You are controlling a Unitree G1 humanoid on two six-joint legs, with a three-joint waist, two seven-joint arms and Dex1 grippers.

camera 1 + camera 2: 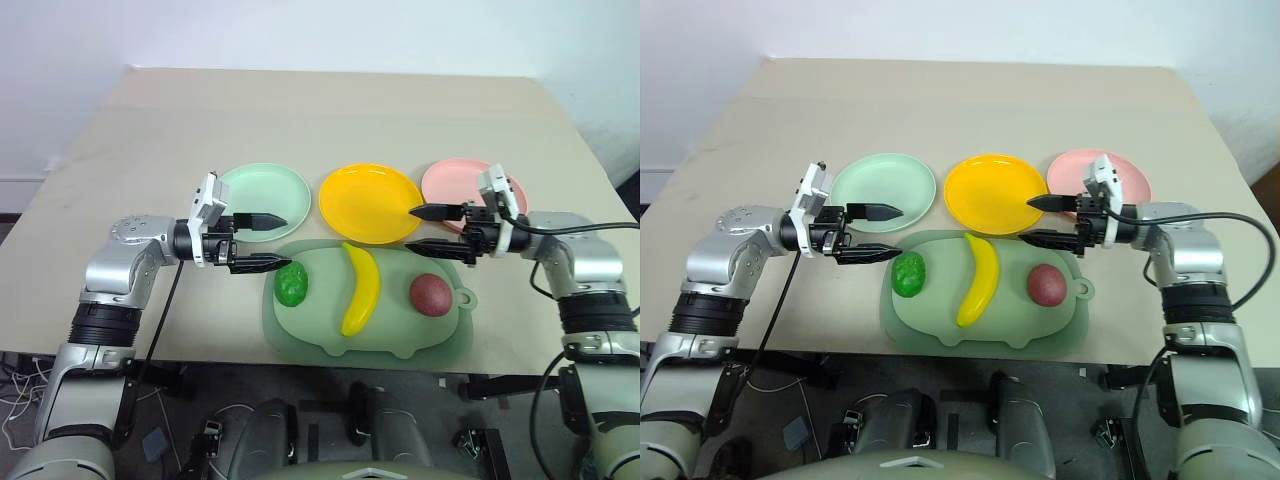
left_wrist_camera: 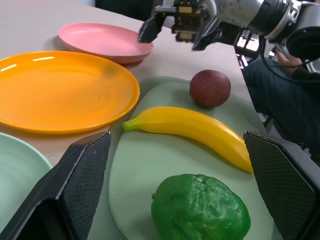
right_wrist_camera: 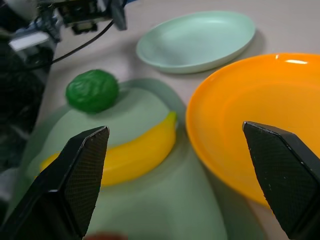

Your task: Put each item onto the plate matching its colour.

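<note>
Green tray [image 1: 330, 335] holds all three toys; both grippers, left [image 1: 268, 241] and right [image 1: 424, 228], hover open, seemingly touching nothing.

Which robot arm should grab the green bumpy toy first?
Probably the left. Its open claw hovers right beside the green bumpy toy and the mint plate; the right claw is far across, near the pink plate.

Left hand [image 1: 262, 242], right hand [image 1: 428, 229]: both agape, pointing inward, empty.
</note>
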